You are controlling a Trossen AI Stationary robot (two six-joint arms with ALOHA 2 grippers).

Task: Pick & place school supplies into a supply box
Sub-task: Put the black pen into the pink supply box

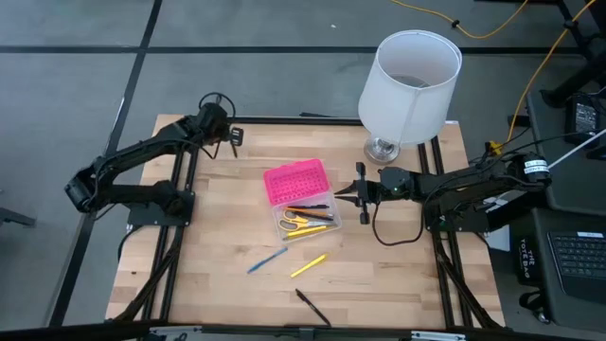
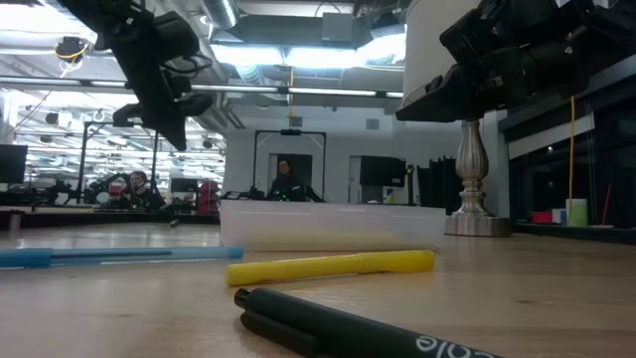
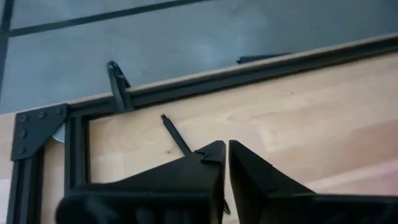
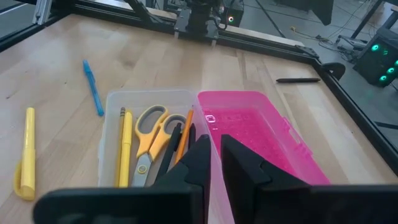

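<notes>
Table [image 1: 208, 256]: pale wood planks, matt, visible grain. Frame bars [image 1: 445, 265]: black matt metal. Box base [image 4: 112, 102]: clear smooth plastic; lid [image 4: 261, 134]: pink translucent plastic, textured. Scissors [image 4: 152, 134]: yellow plastic handles. Lamp [image 1: 409, 83]: white matt shade, shiny metal base.

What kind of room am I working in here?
Probably a robotics lab or workshop: the wooden table sits in a black metal frame, ceiling ducts are exposed, and people sit at workstations with monitors behind.
</notes>
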